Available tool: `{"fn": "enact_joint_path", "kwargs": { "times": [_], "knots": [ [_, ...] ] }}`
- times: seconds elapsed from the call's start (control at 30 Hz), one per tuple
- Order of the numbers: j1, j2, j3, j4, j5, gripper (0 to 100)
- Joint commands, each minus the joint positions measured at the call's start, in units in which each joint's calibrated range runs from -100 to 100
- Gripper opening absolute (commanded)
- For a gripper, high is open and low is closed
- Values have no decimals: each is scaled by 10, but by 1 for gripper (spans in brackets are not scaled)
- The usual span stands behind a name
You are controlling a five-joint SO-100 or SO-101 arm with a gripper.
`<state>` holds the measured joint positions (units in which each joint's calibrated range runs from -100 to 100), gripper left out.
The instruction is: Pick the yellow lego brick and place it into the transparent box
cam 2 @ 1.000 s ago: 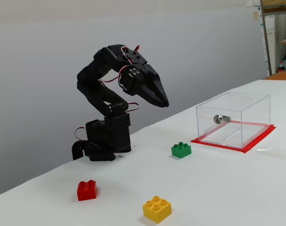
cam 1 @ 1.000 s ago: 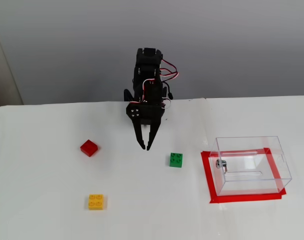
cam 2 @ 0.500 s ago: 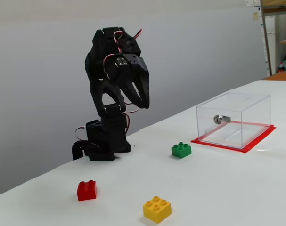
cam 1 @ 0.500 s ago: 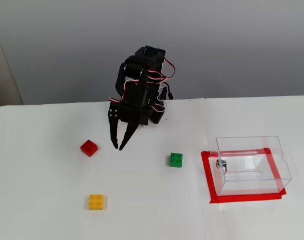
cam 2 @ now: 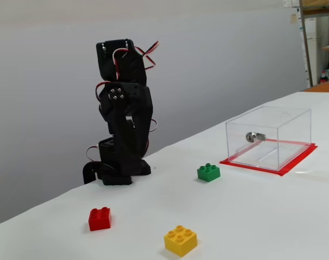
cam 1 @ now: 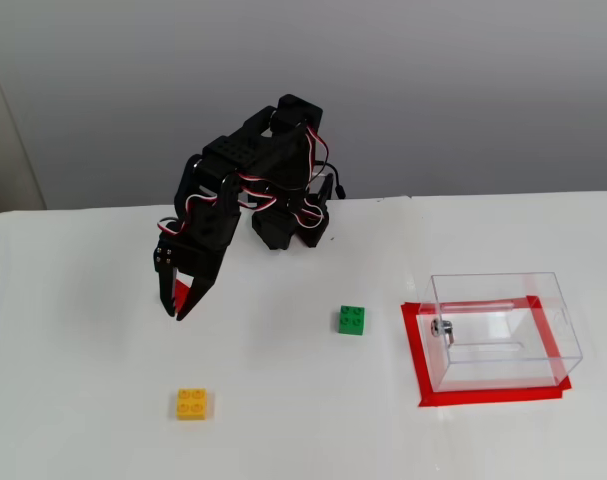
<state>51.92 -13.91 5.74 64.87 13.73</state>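
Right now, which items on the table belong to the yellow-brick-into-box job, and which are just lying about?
Part of the job:
- yellow lego brick, on the table, not yet grasped
- transparent box, standing on a red tape outline
- gripper, raised, holding nothing

Just lying about:
- red brick
- green brick

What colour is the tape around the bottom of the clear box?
Red. The tape frames the transparent box on the table, clearest in the higher fixed view.

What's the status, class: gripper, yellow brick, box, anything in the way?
Gripper open, empty, above red brick. Yellow brick untouched on table. Box empty. Path to yellow brick clear.
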Motion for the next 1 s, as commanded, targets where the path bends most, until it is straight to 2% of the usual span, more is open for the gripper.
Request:
{"fn": "enact_joint_path", "kwargs": {
  "times": [0.0, 0.1, 0.33, 0.63, 0.97],
  "knots": [
    [11, 53, -61, -6, 27, 2],
    [13, 104, -101, -6, 44, 2],
    [11, 162, -147, -5, 35, 2],
    [-29, 172, -138, -1, -114, 2],
    [-71, 174, -132, -1, -306, 2]
  ]
}}
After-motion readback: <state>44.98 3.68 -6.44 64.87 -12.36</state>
